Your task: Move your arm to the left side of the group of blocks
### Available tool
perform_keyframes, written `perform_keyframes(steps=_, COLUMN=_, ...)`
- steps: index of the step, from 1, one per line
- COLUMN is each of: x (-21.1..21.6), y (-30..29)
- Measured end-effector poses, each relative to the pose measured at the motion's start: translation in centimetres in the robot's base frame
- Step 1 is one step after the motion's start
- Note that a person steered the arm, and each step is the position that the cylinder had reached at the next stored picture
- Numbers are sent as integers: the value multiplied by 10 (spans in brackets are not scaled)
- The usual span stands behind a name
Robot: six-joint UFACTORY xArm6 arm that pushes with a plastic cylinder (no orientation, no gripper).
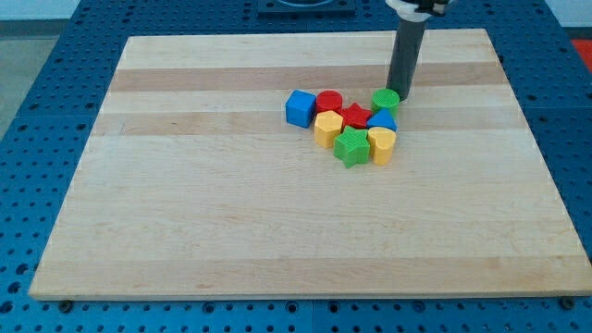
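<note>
Multicoloured blocks [344, 122] tightly clustered together

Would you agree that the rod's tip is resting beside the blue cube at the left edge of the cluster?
Not quite: in the camera view my tip rests beside the green cylinder at the cluster's upper right; the blue cube sits at the left edge, away from it.

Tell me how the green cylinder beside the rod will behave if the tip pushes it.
The green cylinder stands on its flat end, so it would probably slide rather than roll. It looks small and rigid, likely light. My tip sits just at its right, and the blue block is close below it, so a shove may nudge the cluster.
</note>
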State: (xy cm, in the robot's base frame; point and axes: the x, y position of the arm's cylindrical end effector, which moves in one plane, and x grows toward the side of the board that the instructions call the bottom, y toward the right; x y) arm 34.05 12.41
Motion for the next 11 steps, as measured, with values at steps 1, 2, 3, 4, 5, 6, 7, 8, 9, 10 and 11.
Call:
perform_keyframes(steps=1, x=0, y=-3)
perform_keyframes(steps=2, x=-2, y=-3)
perform_keyframes(steps=3, x=-20, y=-4)
perform_keyframes(steps=4, x=-34, y=-28)
perform_keyframes(steps=5, x=-36, y=-77)
perform_keyframes(steps=6, x=-38, y=-128)
perform_keyframes(steps=7, x=-38, y=-175)
perform_keyframes(steps=8, x=-25, y=-204)
perform_keyframes(steps=9, x=5, y=-212)
perform_keyframes(steps=10, x=39, y=-212)
perform_keyframes(steps=11, x=74, y=-202)
